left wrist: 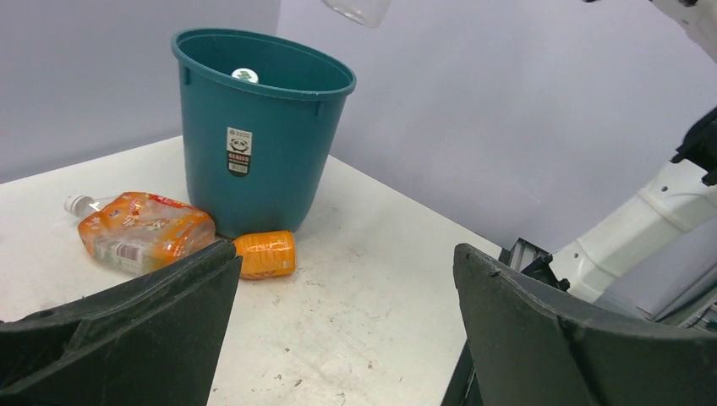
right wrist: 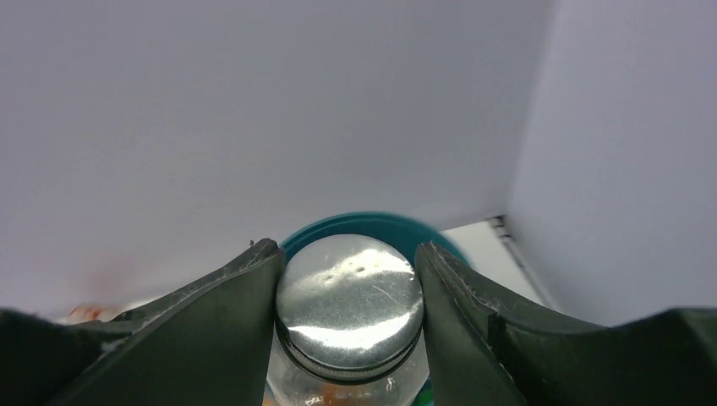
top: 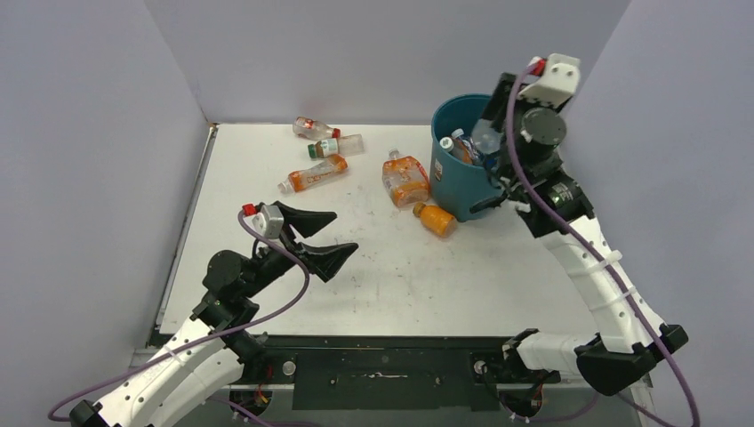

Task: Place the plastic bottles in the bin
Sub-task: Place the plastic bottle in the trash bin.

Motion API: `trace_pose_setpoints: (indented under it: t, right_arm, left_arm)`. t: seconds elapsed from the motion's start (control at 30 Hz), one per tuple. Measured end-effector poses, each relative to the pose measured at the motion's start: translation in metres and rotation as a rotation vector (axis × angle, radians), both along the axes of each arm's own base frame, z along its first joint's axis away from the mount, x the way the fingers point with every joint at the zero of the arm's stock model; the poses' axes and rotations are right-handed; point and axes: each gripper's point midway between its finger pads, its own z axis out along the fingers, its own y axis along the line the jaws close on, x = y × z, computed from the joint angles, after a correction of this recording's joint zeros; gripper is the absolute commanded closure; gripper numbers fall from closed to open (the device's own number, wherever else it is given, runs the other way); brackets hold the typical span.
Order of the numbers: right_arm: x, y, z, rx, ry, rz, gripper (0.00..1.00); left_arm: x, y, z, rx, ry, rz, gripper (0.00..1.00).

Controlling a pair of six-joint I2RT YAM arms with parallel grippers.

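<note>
The left gripper (top: 342,233) hangs spread wide and empty over the near table (top: 445,285). Beyond it, a small orange bottle (top: 436,219) and a crushed orange-labelled bottle (top: 406,181) lie at the foot of the teal bin (top: 453,191). Over the bin's mouth the right gripper (right wrist: 348,262) clamps a clear bottle (right wrist: 349,309). Three more bottles (top: 313,175) lie farther left, towards the back.

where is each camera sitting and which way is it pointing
Top external: above and behind the bases, looking down on the table; both arms show, left gripper open, right gripper over the bin.
Left wrist: low over the table, facing the bin's stickered side; its two open fingers frame the bottom.
Right wrist: looking along its own fingers, shut on a clear bottle, bin rim behind.
Shared: all three show the bin; the left wrist view also catches the held bottle's end at its top edge.
</note>
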Motion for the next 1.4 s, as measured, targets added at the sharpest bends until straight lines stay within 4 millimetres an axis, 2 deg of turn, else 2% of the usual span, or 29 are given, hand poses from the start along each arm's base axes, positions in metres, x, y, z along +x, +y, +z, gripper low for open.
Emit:
trace_pose_setpoints:
  t: [0.07, 0.13, 0.2, 0.3, 0.4, 0.5, 0.57, 0.63, 0.8, 0.87, 1.0, 1.03, 1.27, 1.4]
  right_arm:
    - [0.021, -0.063, 0.001, 0.045, -0.023, -0.193, 0.95]
    - [0.033, -0.098, -0.004, 0.088, -0.054, -0.302, 0.95]
    - [0.043, -0.118, -0.018, 0.125, -0.08, -0.361, 0.95]
    - [0.068, -0.132, -0.041, 0.145, -0.081, -0.414, 0.95]
    - [0.104, -0.135, -0.07, 0.143, -0.045, -0.43, 0.95]
    - [0.133, -0.134, -0.111, 0.111, 0.034, -0.434, 0.95]
    - [0.145, -0.136, -0.134, 0.088, 0.086, -0.439, 0.95]
    - [0.152, -0.137, -0.149, 0.078, 0.117, -0.443, 0.95]
    - [0.153, -0.146, -0.163, 0.079, 0.157, -0.458, 0.94]
    - [0.153, -0.151, -0.167, 0.085, 0.171, -0.46, 0.82]
    - [0.155, -0.149, -0.175, 0.097, 0.202, -0.423, 0.45]
    - [0.155, -0.149, -0.178, 0.102, 0.211, -0.411, 0.41]
    - [0.157, -0.14, -0.19, 0.13, 0.262, -0.336, 0.26]
    - [0.159, -0.128, -0.187, 0.154, 0.282, -0.274, 0.24]
  left_arm:
    - [0.003, 0.002, 0.0, -0.004, 0.004, 0.021, 0.04]
    - [0.005, 0.003, 0.0, -0.006, 0.006, 0.035, 0.04]
    - [0.008, 0.005, -0.002, -0.004, 0.011, 0.051, 0.04]
    - [0.01, 0.008, -0.005, -0.001, 0.016, 0.073, 0.04]
    - [0.01, 0.01, -0.005, -0.001, 0.013, 0.085, 0.04]
    - [0.01, 0.011, -0.004, -0.001, 0.008, 0.087, 0.04]
    - [0.01, 0.011, -0.004, 0.001, 0.007, 0.087, 0.04]
    - [0.01, 0.01, -0.005, 0.002, 0.008, 0.087, 0.04]
    - [0.012, 0.008, -0.009, 0.011, 0.019, 0.084, 0.04]
    - [0.012, 0.007, -0.011, 0.017, 0.024, 0.079, 0.04]
    - [0.014, 0.005, -0.014, 0.027, 0.033, 0.074, 0.04]
    - [0.014, 0.004, -0.016, 0.03, 0.036, 0.071, 0.04]
    - [0.014, 0.001, -0.018, 0.038, 0.042, 0.059, 0.04]
    - [0.014, 0.0, -0.02, 0.044, 0.045, 0.052, 0.04]
